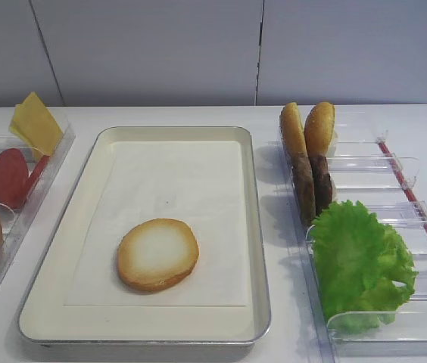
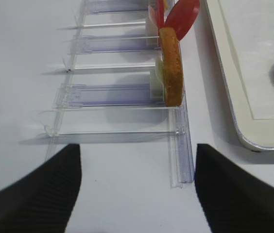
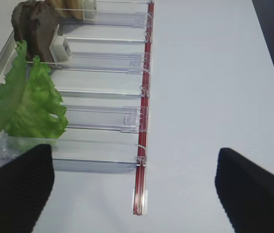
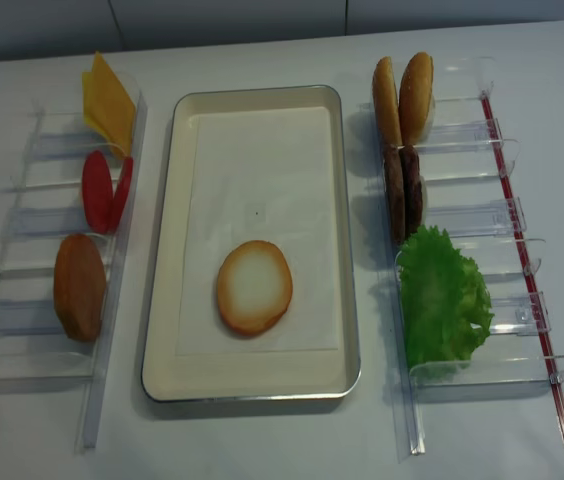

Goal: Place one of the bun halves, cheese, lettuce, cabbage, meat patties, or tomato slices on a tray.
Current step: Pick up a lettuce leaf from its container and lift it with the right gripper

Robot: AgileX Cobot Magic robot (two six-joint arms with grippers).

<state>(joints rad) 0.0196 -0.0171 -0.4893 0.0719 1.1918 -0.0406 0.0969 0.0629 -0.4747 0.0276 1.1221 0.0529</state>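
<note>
So the right end effector [image 3: 134, 187] sits at the bottom of its wrist view, fingers spread wide with nothing between them, over bare tabletop [image 3: 214, 87]. The lettuce [image 3: 27, 104] is up and to the left of it, standing on edge in the nearest slot of the clear rack [image 3: 103, 119], its broad face running along that slot. Further up are the meat patties [image 3: 35, 24]. The left end effector [image 2: 137, 187] is spread and empty too, but on the far side, so I'd say right is nearer. One bun half [image 1: 158, 254] already lies on the tray [image 1: 255, 227], lower centre.
</note>
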